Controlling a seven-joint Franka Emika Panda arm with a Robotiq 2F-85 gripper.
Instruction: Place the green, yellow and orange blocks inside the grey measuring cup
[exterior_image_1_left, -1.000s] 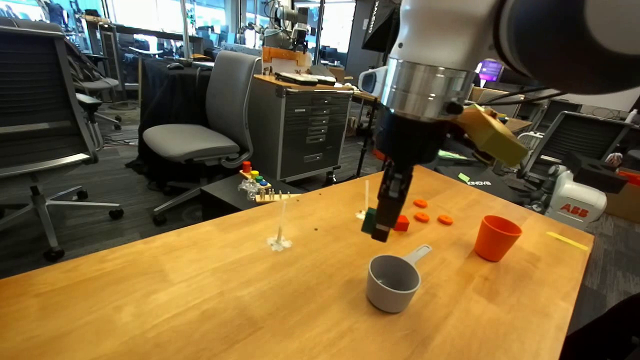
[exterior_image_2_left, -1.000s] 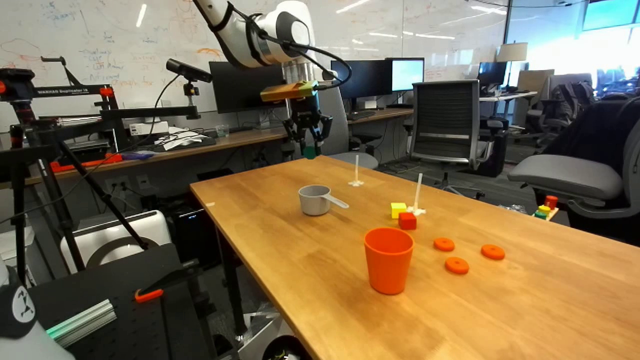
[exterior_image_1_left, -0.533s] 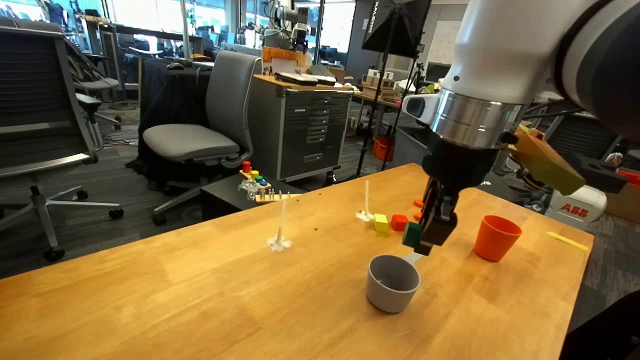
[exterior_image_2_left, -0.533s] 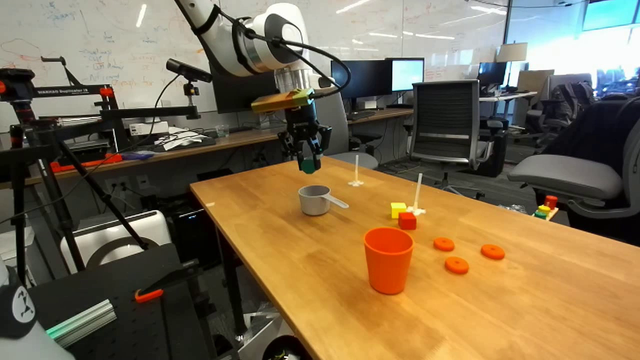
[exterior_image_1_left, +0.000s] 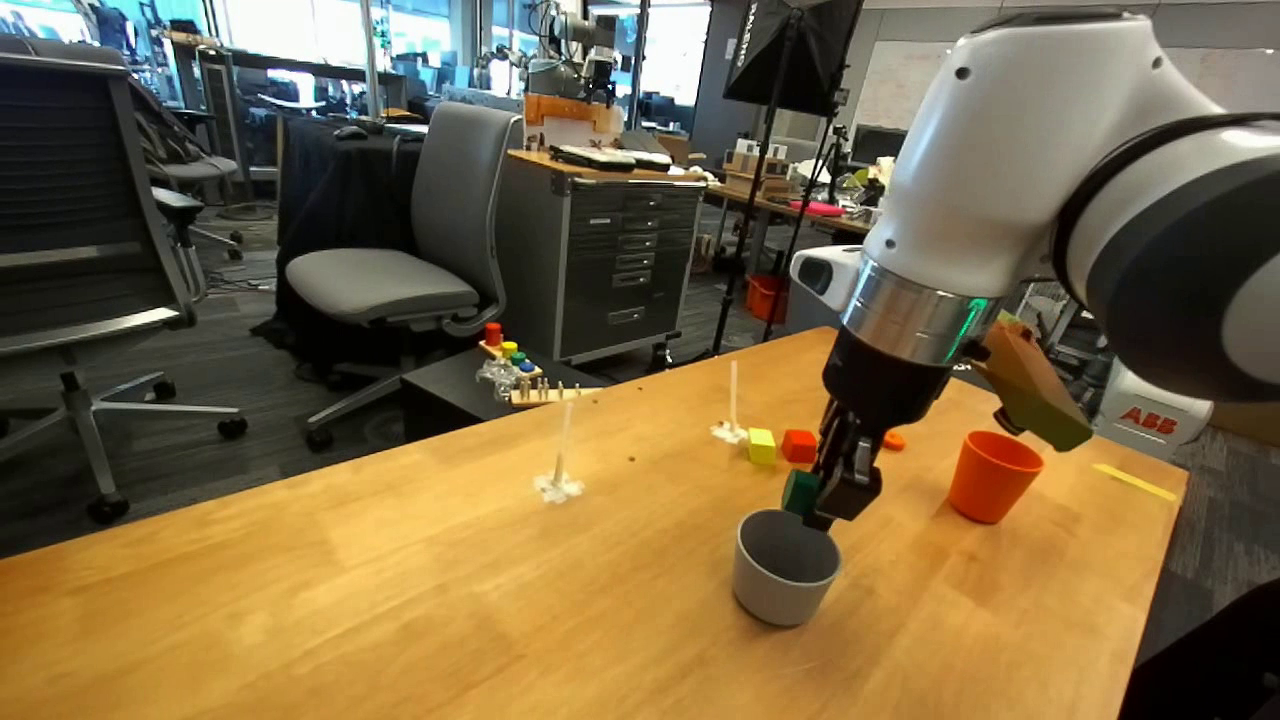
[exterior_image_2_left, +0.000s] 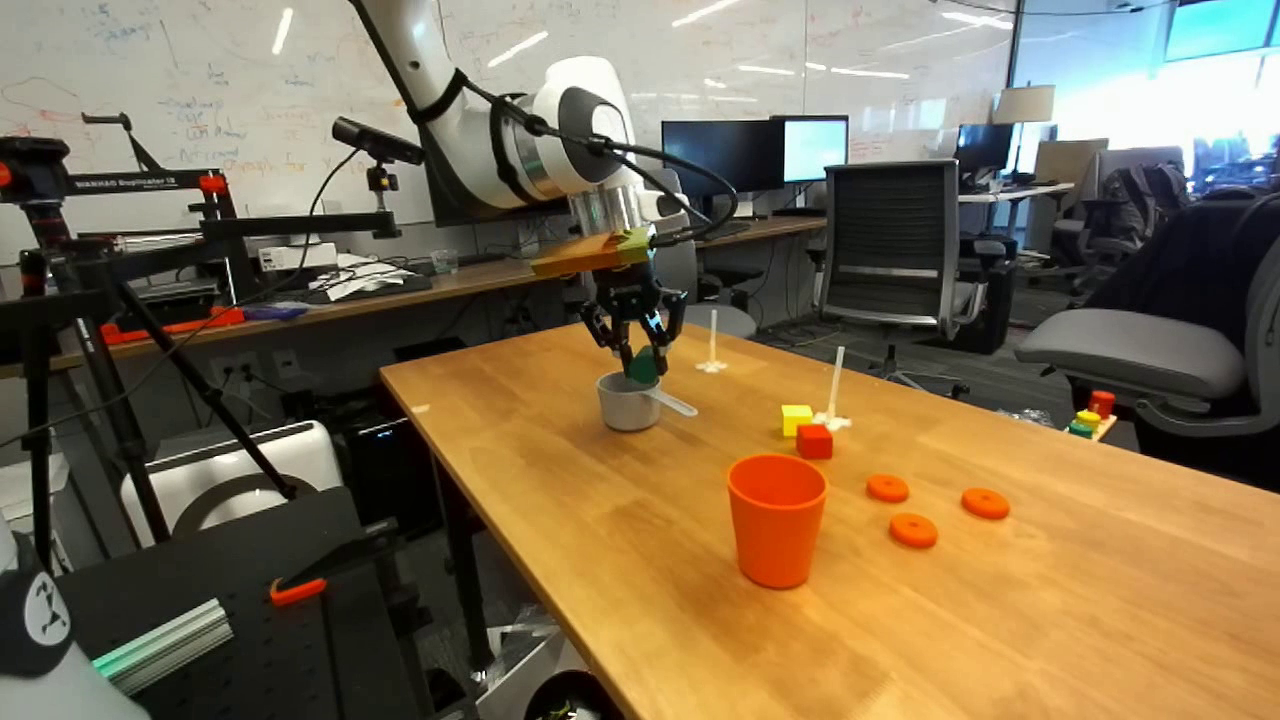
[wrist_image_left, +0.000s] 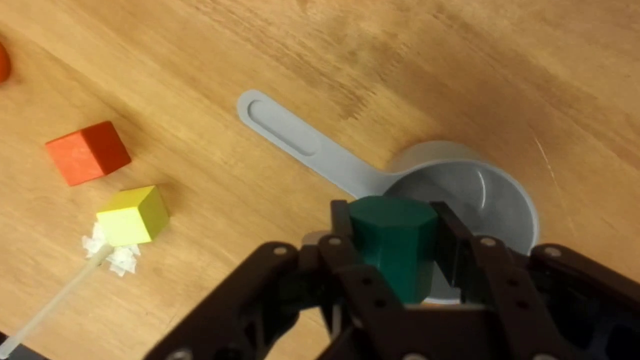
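Note:
My gripper (wrist_image_left: 392, 215) is shut on the dark green block (wrist_image_left: 390, 250), with a finger on each side of it. The grey measuring cup (exterior_image_1_left: 785, 602) stands upright on the table; it also shows in an exterior view (exterior_image_2_left: 628, 410) and in the wrist view (wrist_image_left: 510, 215). The green block (exterior_image_2_left: 643, 367) is close above the cup's rim, towards the handle side; exact clearance cannot be told. The yellow block (wrist_image_left: 127, 220) and the red-orange block (wrist_image_left: 87, 152) lie on the table beyond the handle's end. Both also show in the exterior views. The visible cup interior holds no block.
An orange-red cup (exterior_image_2_left: 778, 530) and several flat orange discs (exterior_image_2_left: 887, 488) are on the table. Two thin upright sticks (exterior_image_2_left: 835, 390) are fixed to the table, one right beside the yellow block. The cup's handle (wrist_image_left: 305, 140) points towards the loose blocks.
My gripper, holding the green block throughout, has come down and across to the grey cup's rim. The cup and the yellow and red-orange blocks have not moved.

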